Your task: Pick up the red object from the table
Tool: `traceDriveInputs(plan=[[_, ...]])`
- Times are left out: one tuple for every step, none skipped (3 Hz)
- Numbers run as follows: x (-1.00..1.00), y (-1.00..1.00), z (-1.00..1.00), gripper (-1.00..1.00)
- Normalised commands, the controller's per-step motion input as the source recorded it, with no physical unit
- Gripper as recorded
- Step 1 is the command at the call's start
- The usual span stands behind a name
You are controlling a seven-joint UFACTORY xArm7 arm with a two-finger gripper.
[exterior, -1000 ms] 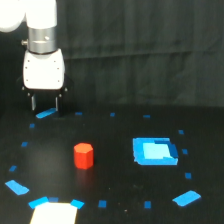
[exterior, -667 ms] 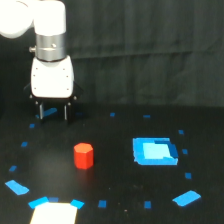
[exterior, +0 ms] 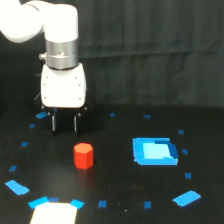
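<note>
My pincer (exterior: 64, 123) hangs spread and empty, just behind the red block (exterior: 83, 156), which stands on the counter (exterior: 120, 200). If I descend off-centre, a finger could clip the block's top and topple it.

Red object (exterior: 83, 155), small matte red-orange block, seemingly hexagonal, upright, on black table (exterior: 115, 185), nearer its front-left corner, untouched

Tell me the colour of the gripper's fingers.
Black, on the gripper below its white body; the exterior view, the only one, shows them.
</note>
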Motion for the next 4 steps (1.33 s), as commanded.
traceDriveInputs(plan=[[1.0,-1.0,-0.62,0.59],[0.46,-1.0,-0.07,0.66],[0.4,-1.0,-0.13,0.6],[-0.03,-0.4,-0.17,0.19]])
